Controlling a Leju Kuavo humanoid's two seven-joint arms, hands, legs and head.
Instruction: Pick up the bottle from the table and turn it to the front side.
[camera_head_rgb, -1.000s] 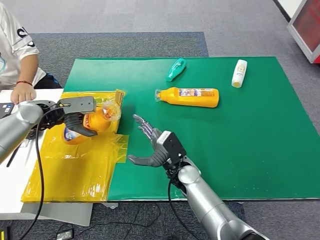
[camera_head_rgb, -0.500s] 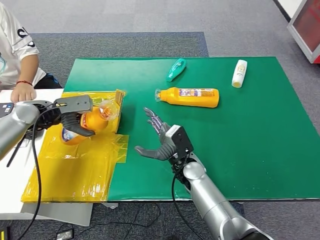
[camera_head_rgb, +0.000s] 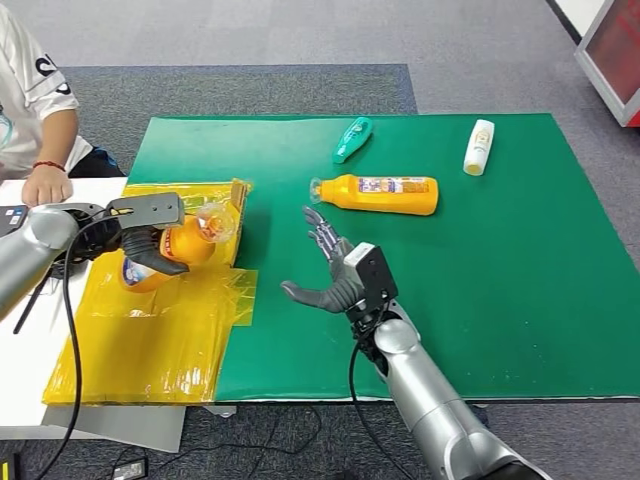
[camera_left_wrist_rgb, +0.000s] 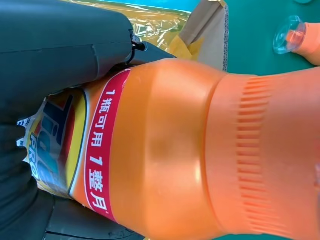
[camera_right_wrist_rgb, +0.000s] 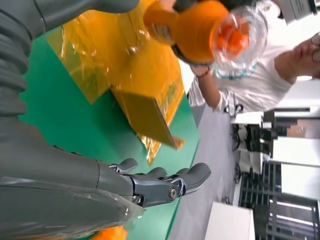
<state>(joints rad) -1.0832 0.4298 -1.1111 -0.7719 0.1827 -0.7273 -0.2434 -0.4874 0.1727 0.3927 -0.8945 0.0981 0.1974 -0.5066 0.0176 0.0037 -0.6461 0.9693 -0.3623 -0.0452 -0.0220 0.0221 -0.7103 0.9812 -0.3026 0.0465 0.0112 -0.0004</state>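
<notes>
Left hand (camera_head_rgb: 143, 235) clamped on orange bottle (camera_head_rgb: 177, 245), held off the tabletop (camera_head_rgb: 490, 300) at left of frame, cap toward centre; we judged this suits re-facing. Right hand (camera_head_rgb: 336, 275) empty, fingers apart, mid-frame

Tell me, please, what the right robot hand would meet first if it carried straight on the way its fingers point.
Probably the orange bottle lying on the green mat, near its capped end; the right robot hand points up the mat towards it with bare mat between, though its height is unclear.

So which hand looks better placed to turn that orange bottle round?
The left hand: it already grips the orange bottle above the yellow sheet. The right hand is open and empty over the green mat.
</notes>
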